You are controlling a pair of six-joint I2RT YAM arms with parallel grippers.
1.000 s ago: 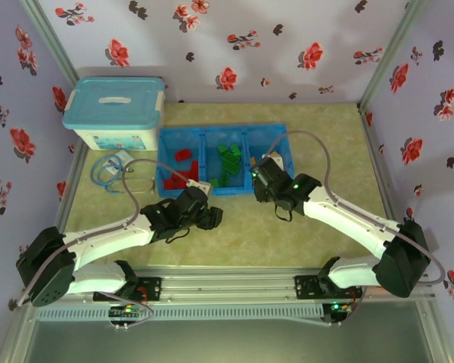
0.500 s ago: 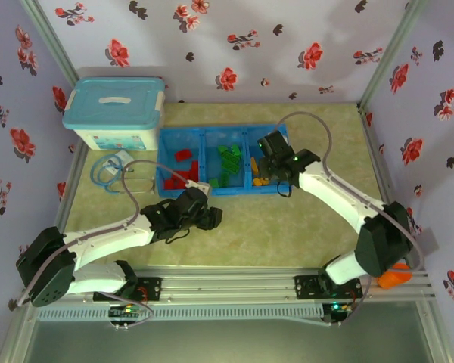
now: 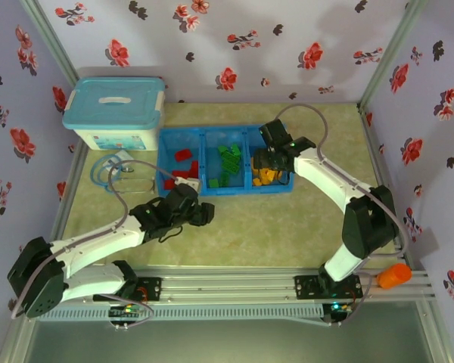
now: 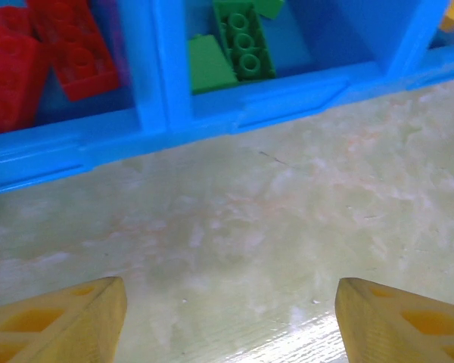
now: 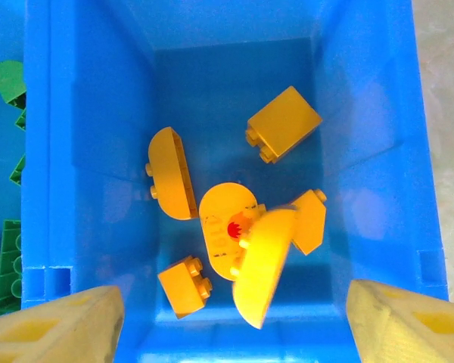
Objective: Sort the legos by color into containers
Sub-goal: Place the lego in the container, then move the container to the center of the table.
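**Flowered Walls Being Seen Around a Mottled Table**

The table (image 3: pixel 287 234) is being enclosed on three sides by pale lilac walls. The back wall (image 3: pixel 234 38), the left wall (image 3: pixel 11 106) and the right wall (image 3: pixel 431 128) are all being covered by a print of red and black flowers. The far corners are being marked by two slanting grey metal posts (image 3: pixel 51 41). The yellow-green tabletop is being lit softly and evenly, and faint shadows are being cast on the back wall. The near edge is being bordered by a silver rail (image 3: pixel 227 287). A white box (image 3: pixel 113 140) with a light-blue lid is being kept in the far left corner.
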